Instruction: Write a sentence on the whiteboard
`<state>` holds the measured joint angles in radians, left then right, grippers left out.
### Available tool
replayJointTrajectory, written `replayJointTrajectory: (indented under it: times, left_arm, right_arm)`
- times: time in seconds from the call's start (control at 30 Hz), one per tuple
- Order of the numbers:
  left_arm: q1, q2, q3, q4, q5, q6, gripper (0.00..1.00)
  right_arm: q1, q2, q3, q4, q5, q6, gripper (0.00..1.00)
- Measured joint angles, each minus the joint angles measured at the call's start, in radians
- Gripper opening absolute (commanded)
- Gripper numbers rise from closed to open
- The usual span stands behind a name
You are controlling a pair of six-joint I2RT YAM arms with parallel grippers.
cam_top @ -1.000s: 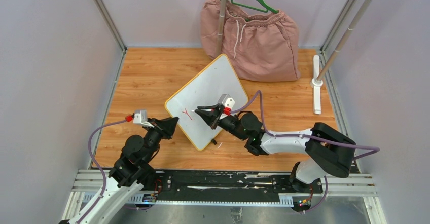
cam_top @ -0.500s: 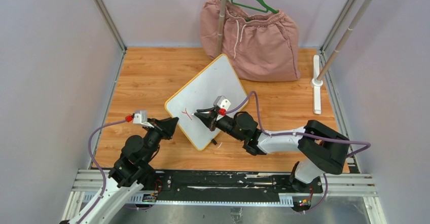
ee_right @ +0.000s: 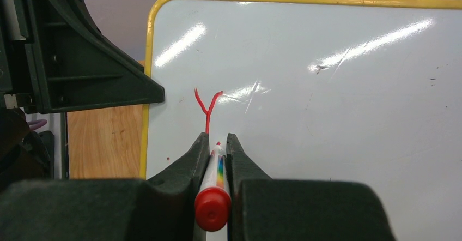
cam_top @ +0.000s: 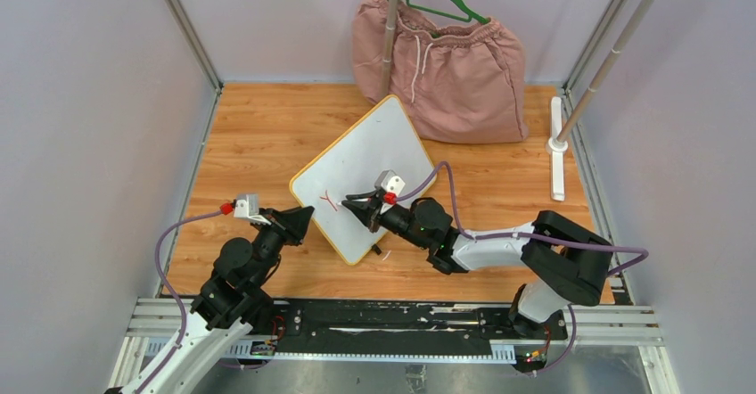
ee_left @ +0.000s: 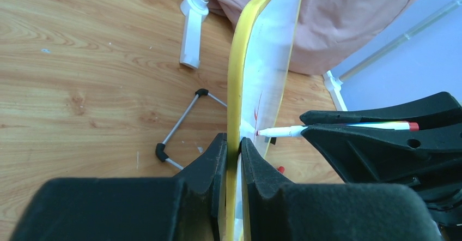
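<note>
1. A pink garment (cam_top: 446,64) is heaped at the far edge of the table (cam_top: 250,144), right of the middle. It is on a green hanger, behind a metal pole (cam_top: 390,28).
2. The whiteboard (cam_top: 365,149) is set near the middle of the table and turned like a diamond. One corner is aimed at the pink garment and the opposite corner at the near edge.
3. In the left wrist view the whiteboard (ee_left: 235,88) is seen edge-on, with its yellow rim raised off the wood. A thin wire leg with black tips (ee_left: 177,129) is seen on the table beside it.
4. The white face (ee_right: 327,88) is glossy and streaked with glare, and it is bordered by a thin yellow rim with rounded corners.
5. Of the sentence (ee_right: 207,107), only one red letter Y is written, near the board's left corner (cam_top: 330,201).
6. The left gripper (cam_top: 299,220) is clamped on the rim at the board's near-left side. Its two fingers are pressed against both faces of the yellow edge (ee_left: 233,143).
7. The right gripper (cam_top: 361,202) is closed on a marker (ee_right: 212,208) with a white body, a rainbow band and a red end.
8. The marker tip (ee_left: 257,133) is held just to the right of the Y's lower stem, at or just off the surface; contact cannot be told for certain.
</note>
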<state>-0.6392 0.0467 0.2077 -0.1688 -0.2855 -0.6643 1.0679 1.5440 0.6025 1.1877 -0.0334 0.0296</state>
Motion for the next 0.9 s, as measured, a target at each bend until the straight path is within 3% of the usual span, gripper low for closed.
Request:
replayJointTrajectory:
  times: [0.9]
  left_arm:
    - [0.0, 0.0, 0.0, -0.003, -0.004, 0.0, 0.0]
  right_arm:
    - [-0.03, -0.007, 0.039, -0.036, 0.006, -0.001, 0.0]
